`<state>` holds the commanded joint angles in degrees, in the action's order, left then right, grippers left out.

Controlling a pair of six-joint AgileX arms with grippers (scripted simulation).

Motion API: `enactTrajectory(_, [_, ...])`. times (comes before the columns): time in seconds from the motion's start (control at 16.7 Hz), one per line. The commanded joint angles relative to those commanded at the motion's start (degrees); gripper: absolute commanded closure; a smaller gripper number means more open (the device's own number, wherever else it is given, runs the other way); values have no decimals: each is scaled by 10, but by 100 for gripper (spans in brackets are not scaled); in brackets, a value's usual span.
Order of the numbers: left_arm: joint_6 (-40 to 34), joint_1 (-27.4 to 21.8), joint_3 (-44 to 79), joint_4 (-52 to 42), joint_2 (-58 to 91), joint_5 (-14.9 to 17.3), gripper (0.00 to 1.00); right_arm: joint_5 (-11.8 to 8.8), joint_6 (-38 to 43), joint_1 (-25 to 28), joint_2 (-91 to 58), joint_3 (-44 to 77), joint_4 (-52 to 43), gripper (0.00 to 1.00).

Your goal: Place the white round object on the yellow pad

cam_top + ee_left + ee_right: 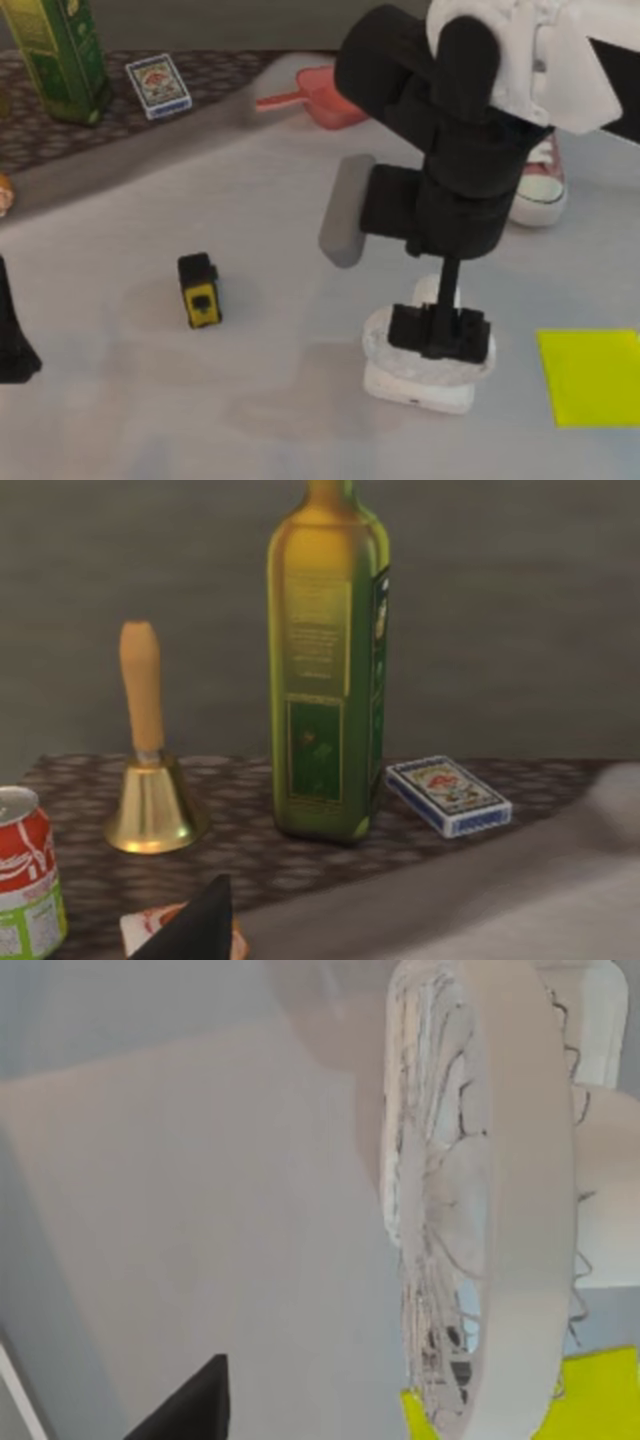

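The white round object (420, 375) rests on the table right of centre, blocky base toward the front edge. My right gripper (440, 332) hangs straight over it, low on its disc face. In the right wrist view the frosted disc (480, 1210) fills the frame edge-on, and one dark finger (190, 1410) stands well apart from it, so the gripper is open; its other finger is hidden. The yellow pad (592, 377) lies flat at the right edge, a short gap from the object, and the yellow pad (600, 1400) shows behind the disc. My left gripper (15, 340) is parked at the left edge, open.
A black-and-yellow tape measure (199, 290) lies left of centre. A red scoop (320, 95) and a sneaker (540, 185) sit behind the right arm. On the dark mat at back left stand a green bottle (325, 670), card box (448, 795), bell (150, 770) and can (25, 885).
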<state>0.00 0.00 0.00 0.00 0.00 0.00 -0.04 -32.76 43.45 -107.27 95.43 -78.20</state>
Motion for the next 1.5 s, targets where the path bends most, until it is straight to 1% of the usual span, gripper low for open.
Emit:
enactTrajectory(0.18, [0, 0, 0, 0, 0, 0, 0, 0, -1, -1, 1, -12, 12, 0])
enactTrajectory(0.54, [0, 0, 0, 0, 0, 0, 0, 0, 1, 1, -6, -100, 107, 0])
enactTrajectory(0.78, [0, 0, 0, 0, 0, 0, 0, 0, 1, 1, -7, -104, 111, 0])
enactTrajectory(1.5, [0, 0, 0, 0, 0, 0, 0, 0, 1, 1, -7, -104, 111, 90])
